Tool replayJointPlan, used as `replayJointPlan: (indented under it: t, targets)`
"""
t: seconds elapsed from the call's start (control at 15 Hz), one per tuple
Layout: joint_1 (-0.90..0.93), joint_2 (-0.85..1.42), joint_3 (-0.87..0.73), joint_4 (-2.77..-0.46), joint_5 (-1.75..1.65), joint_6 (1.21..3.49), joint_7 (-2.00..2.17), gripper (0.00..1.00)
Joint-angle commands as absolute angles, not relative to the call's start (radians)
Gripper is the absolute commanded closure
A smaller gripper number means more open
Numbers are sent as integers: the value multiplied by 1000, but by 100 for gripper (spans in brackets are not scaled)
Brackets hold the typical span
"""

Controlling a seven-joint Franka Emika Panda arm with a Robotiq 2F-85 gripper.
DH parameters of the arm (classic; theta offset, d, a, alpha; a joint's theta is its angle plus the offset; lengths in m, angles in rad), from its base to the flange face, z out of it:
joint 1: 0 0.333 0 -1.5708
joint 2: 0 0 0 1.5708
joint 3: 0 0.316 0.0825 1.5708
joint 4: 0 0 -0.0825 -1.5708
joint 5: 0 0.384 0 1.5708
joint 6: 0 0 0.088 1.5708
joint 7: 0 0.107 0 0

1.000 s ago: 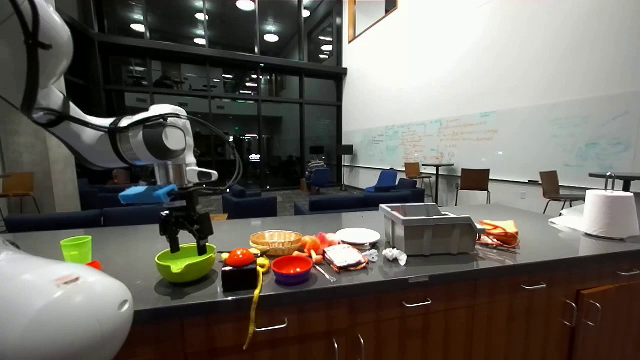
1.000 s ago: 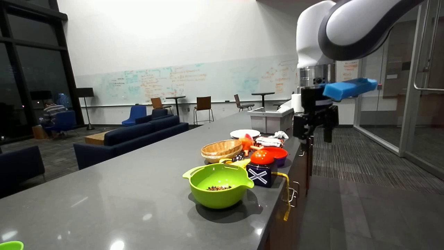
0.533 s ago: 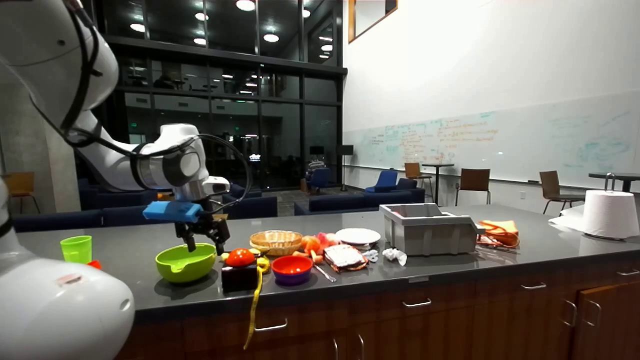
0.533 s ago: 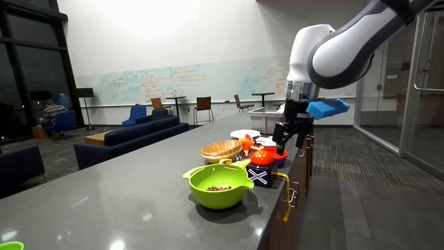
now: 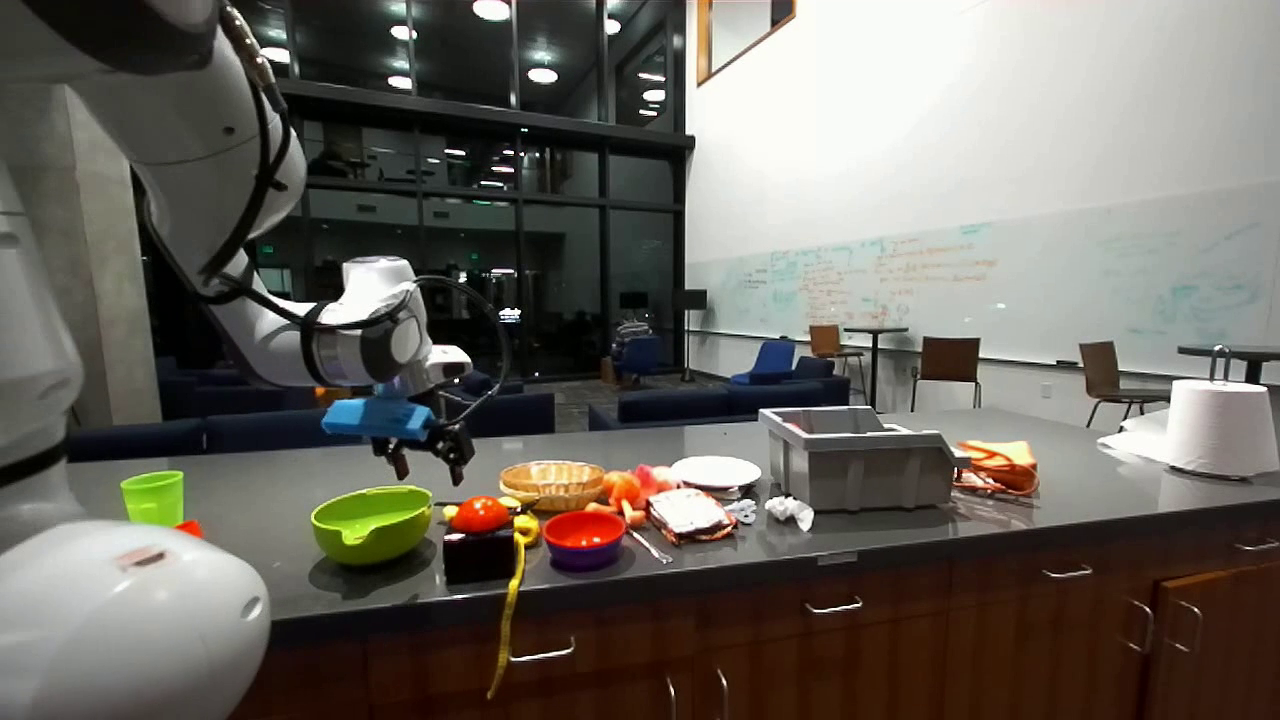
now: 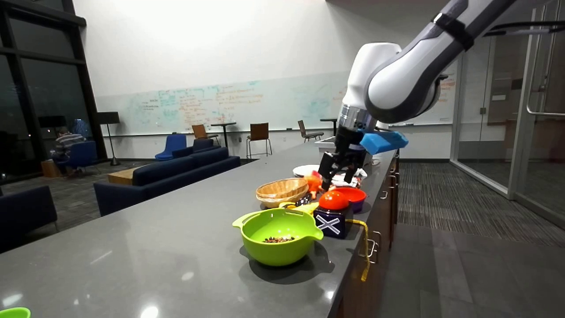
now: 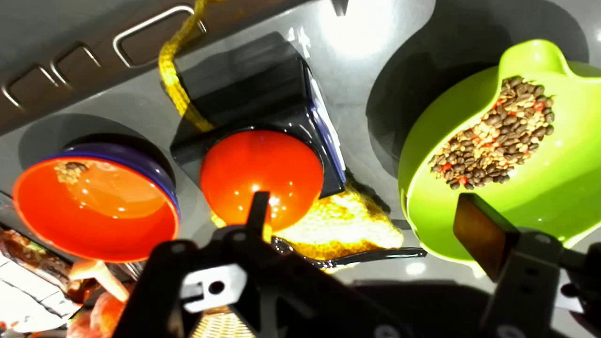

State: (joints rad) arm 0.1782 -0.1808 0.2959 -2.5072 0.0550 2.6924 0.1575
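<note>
"Hovering, is the black two-fingered tool (image 5: pixel 428 472) holding anything?"

"No, its fingers are spread and bare, nearest the shiny orange-red dome (image 6: pixel 334 200) atop a black box (image 6: pixel 330 224) on the grey desk (image 6: pixel 176 247)."

"And the lime-green plastic bowl (image 6: pixel 276 254)?"

"Beside the box, upright, presumably so its loose brown, tan and red pieces (image 7: pixel 502 136) stay pooled."

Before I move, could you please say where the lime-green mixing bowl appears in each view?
In an exterior view: lime-green mixing bowl, lower left.
In an exterior view: bowl, lower centre.
Wrist view: bowl, cut by the right edge.
Shared landmark: orange-red dome, right of the bowl in both exterior views, left in the wrist view.
</note>
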Motion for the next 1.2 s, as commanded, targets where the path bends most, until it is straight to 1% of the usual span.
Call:
replayJointPlan:
  t: [0.0, 0.53, 1.13]
  targets:
    - [200, -104, 283, -2429, 27, 2711, 125, 0]
    - [213, 38, 278, -2310, -77, 2726, 129, 0]
    - [221, 173, 229, -2155, -122, 2711, 139, 0]
